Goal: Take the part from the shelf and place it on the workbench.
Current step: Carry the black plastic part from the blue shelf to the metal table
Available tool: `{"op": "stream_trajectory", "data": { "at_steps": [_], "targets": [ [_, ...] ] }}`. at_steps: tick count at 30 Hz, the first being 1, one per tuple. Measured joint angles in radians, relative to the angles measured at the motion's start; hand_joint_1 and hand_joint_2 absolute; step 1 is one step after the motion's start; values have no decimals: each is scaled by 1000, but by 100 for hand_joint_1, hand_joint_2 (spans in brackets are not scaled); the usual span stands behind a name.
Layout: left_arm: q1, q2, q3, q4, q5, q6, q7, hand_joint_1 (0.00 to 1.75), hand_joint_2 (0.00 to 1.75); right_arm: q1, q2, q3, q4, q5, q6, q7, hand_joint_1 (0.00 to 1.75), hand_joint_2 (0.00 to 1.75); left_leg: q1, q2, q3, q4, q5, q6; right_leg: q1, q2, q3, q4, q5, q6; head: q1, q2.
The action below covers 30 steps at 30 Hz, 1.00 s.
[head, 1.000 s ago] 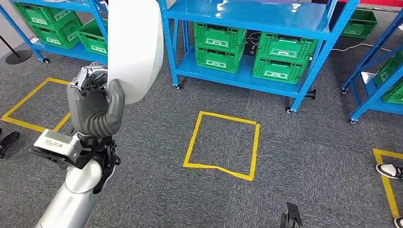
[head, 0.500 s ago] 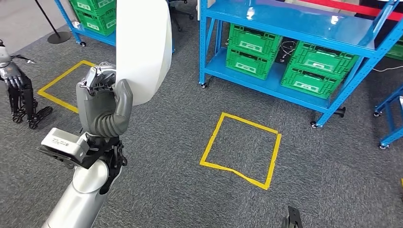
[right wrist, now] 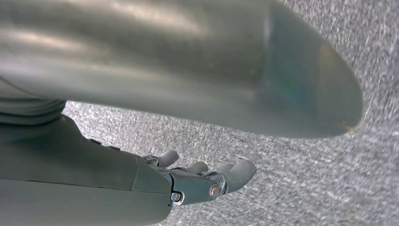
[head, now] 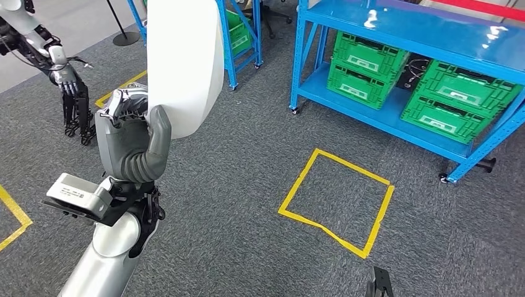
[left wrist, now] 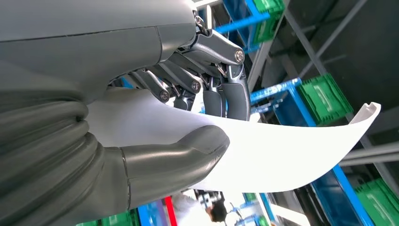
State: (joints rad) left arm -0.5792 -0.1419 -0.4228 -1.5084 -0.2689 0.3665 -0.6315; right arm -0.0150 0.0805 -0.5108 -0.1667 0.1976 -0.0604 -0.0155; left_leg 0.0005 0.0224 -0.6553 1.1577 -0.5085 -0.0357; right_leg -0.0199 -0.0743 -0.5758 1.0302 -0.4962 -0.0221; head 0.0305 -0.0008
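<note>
Left wrist view: dark fingers (left wrist: 221,70) curled over one face of white curved part (left wrist: 282,150), grey thumb (left wrist: 188,150) pressed against opposite face; part pinched firmly between them. Head view: left hand (head: 133,139) raised on silver arm (head: 102,266), gripping lower edge of part (head: 186,62), panel held upright and reaching past top of picture. Right wrist view: right hand (right wrist: 197,181) hanging above grey carpet (right wrist: 329,179), fingers (right wrist: 235,173) loosely bent, apart, holding nothing. Beyond, in head view: yellow tape square (head: 337,198) on carpet, blue shelf (head: 396,37) carrying green crates (head: 365,68), second robot's arm and hand (head: 59,68) at upper left.
</note>
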Motion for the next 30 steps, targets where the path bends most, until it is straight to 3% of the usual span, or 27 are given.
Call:
{"op": "stream_trajectory", "data": {
  "at_steps": [1, 3, 5, 6, 8, 10, 12, 13, 14, 16, 18, 20, 21, 23, 25, 27, 28, 30],
  "targets": [
    [-1, -1, 0, -2, -3, 0, 0, 175, 175, -1, 1, 0, 0, 1, 1, 0, 0, 0, -4, 17, 40, -69, 21, 6, 2, -9, 1, 1, -2, 4, 0, 0],
    [-1, -4, 0, -4, -10, -3, 2, 175, 175, -2, 3, 0, 0, 4, 2, 0, 0, 0, -11, 34, 73, -135, 34, 18, 5, -24, 3, 1, -3, 14, 2, 0],
    [-1, -6, 1, -4, -16, -11, 5, 175, 175, -4, 5, 0, 0, 6, 2, 0, 0, 0, -14, 15, 71, -140, 39, 30, 6, -40, 5, -1, -2, 27, 3, 0],
    [-2, -8, 2, -4, -20, -17, 7, 175, 175, -5, 6, 0, 0, 7, 2, 1, 0, 0, -12, 5, 71, -145, 43, 36, 4, -35, 6, 2, -7, 33, 3, 0],
    [-8, -17, 2, -2, -25, -30, 11, 175, 175, -7, 8, 0, 0, 10, 0, 1, 0, 0, -7, -12, 73, -154, 53, 49, 0, 10, -16, 57, -46, 42, 6, 0],
    [-12, -27, 2, 4, -29, -40, 12, 175, 175, -6, 10, 0, 0, 13, -3, 2, 0, 0, -4, -31, 68, -155, 56, 54, -1, 60, -76, 187, -110, 47, 11, 0],
    [-12, -31, 1, 10, -32, -44, 13, 175, 175, -3, 10, 0, 0, 13, -5, 2, 0, 0, -4, -54, 65, -151, 57, 55, 0, 71, -127, 283, -135, 48, 13, 0],
    [-12, -32, 1, 13, -33, -44, 13, 175, 175, -3, 10, 0, 0, 13, -5, 3, 0, 0, -4, -66, 64, -148, 56, 54, -1, 73, -126, 277, -118, 49, 13, 0],
    [-12, -33, 1, 15, -33, -45, 13, 175, 175, -3, 10, 0, 0, 13, -5, 3, 0, 0, -2, -78, 63, -143, 55, 52, -3, 76, -105, 228, -84, 49, 13, 0],
    [-15, -37, 1, 18, -34, -47, 13, 175, 175, -4, 10, 0, 0, 14, -6, 3, 0, 0, -1, -101, 58, -131, 50, 43, -8, 106, -40, 89, -23, 50, 14, 0],
    [-18, -43, 1, 22, -34, -51, 14, 175, 175, -6, 11, 0, 0, 15, -6, 6, 0, 0, -1, -121, 49, -123, 49, 29, -8, 129, -10, 21, -7, 43, 15, 0],
    [-20, -45, 1, 27, -34, -53, 16, 175, 175, -7, 12, 0, 0, 17, -6, 8, 0, 0, 0, -136, 42, -126, 54, 15, -6, 116, -11, 20, -6, 27, 16, 0],
    [-21, -45, 1, 29, -34, -53, 15, 175, 175, -7, 13, 0, 0, 19, -6, 8, 0, 0, 0, -129, 39, -125, 53, 10, -6, 107, -11, 18, -4, 20, 15, 0],
    [-26, -45, 1, 35, -33, -53, 12, 175, 175, -8, 15, 0, 0, 24, -8, 7, 0, 0, -2, -86, 16, -80, 24, 1, -7, 88, -10, 13, 0, 5, 9, 0],
    [-30, -45, 1, 44, -28, -52, 4, 175, 175, -6, 16, 0, 0, 31, -9, 6, 0, 0, -1, -41, -41, 47, -43, -6, -3, 66, -10, 13, -2, -4, 2, 0],
    [-32, -43, 0, 57, -20, -47, -5, 175, 175, -3, 16, 0, 0, 39, -9, 6, 0, 0, 0, -32, -93, 159, -83, -9, 1, 41, -10, 13, -4, -7, 1, 0],
    [-32, -42, 0, 64, -18, -44, -8, 175, 175, -4, 16, 0, 0, 42, -9, 6, 0, 0, 1, -30, -93, 163, -75, -8, 2, 30, -9, 13, -4, -8, 1, 0],
    [-34, -40, 0, 74, -15, -41, -11, 175, 175, -5, 16, 1, 0, 48, -9, 6, 0, 0, -1, -15, -35, 57, -16, 0, 4, 10, -5, 13, -6, -7, 1, 0]
  ]
}}
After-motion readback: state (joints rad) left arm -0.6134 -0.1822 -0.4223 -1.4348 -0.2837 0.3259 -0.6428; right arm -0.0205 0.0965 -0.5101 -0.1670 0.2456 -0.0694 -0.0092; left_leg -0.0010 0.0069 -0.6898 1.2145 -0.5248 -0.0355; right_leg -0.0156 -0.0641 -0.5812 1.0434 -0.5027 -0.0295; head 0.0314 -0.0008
